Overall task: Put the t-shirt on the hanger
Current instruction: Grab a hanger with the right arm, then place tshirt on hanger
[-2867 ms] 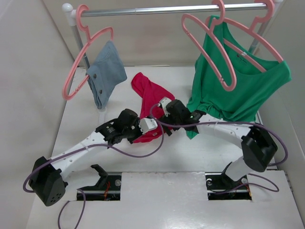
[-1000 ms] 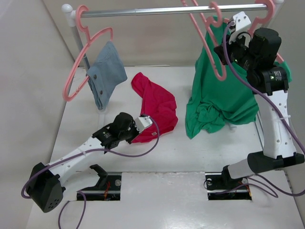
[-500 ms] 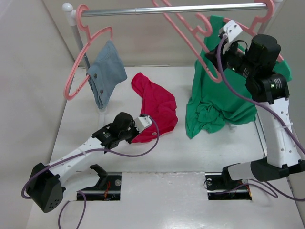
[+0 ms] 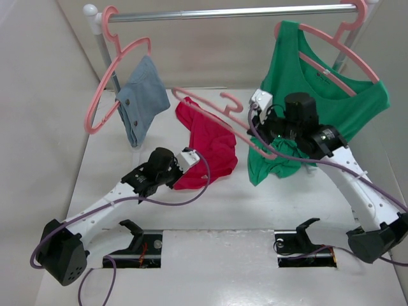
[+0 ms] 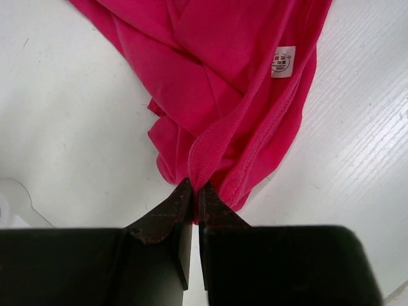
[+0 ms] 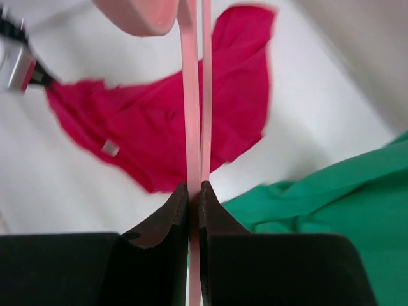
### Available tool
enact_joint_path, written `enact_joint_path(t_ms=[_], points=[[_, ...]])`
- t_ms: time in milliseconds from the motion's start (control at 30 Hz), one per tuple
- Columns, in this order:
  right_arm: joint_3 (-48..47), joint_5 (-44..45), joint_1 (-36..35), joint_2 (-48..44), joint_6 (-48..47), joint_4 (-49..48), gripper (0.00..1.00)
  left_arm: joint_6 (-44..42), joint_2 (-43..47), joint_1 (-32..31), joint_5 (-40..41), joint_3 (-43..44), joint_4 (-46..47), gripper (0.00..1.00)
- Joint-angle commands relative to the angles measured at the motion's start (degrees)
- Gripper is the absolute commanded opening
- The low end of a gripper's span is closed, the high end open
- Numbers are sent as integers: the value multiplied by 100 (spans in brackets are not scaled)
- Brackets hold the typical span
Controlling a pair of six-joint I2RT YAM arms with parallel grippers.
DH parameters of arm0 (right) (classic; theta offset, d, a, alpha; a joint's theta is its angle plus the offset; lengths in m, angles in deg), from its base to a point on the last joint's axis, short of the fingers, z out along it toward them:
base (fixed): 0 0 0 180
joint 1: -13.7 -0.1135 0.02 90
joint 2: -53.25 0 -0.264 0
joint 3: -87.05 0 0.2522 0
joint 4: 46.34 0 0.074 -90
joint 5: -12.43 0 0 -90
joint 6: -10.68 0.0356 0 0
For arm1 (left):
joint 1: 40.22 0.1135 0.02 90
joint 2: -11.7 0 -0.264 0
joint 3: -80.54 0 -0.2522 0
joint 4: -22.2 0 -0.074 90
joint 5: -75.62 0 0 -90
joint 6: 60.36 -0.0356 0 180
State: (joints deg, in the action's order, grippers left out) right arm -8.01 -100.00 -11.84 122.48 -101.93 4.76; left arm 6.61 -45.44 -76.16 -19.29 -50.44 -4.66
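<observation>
The crimson t-shirt [image 4: 210,143] lies crumpled on the white table, left of centre. My left gripper [image 4: 185,167] is shut on its near ribbed edge. In the left wrist view the fabric [image 5: 223,83] is pinched between the tips of that gripper [image 5: 194,188], and a white label [image 5: 283,62] shows. The thin pink hanger [image 4: 213,115] hangs tilted above the shirt, hook upward. My right gripper [image 4: 260,131] is shut on its right end. In the right wrist view the hanger's bars [image 6: 191,127] run up out of that gripper [image 6: 194,188], over the shirt [image 6: 159,134].
A metal rail [image 4: 223,13] crosses the back. The green top [image 4: 319,95] hangs from it on a pink hanger at the right, its hem bunched on the table. A blue-grey cloth [image 4: 140,95] hangs on another pink hanger [image 4: 102,89] at the left. Walls close both sides.
My right arm has swung down and left from the rail, bringing the pink hanger off the rail to just above the t-shirt. The left gripper has kept its hold and place.
</observation>
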Motion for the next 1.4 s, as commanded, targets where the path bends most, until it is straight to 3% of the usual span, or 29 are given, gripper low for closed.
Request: enact_joint_path(t_ms=[0, 267, 533, 667, 1067, 1367], points=[[298, 273, -381, -261, 99, -70, 0, 79, 46, 175, -88, 94, 62, 0], [808, 1231, -1181, -981, 836, 1581, 0, 299, -332, 298, 121, 796, -455, 0], [519, 1363, -1707, -1254, 1706, 2978, 0, 466, -1376, 377, 737, 1710, -1106, 0], [518, 1549, -1980, -1360, 2023, 3524, 0, 466, -1431, 439, 798, 1712, -1054, 0], [607, 1725, -2279, -1070, 1717, 2655, 0, 97, -1484, 439, 140, 1967, -1247, 0], [931, 1620, -2570, -1017, 1593, 2497, 0, 149, -1536, 439, 139, 2072, -1247, 0]])
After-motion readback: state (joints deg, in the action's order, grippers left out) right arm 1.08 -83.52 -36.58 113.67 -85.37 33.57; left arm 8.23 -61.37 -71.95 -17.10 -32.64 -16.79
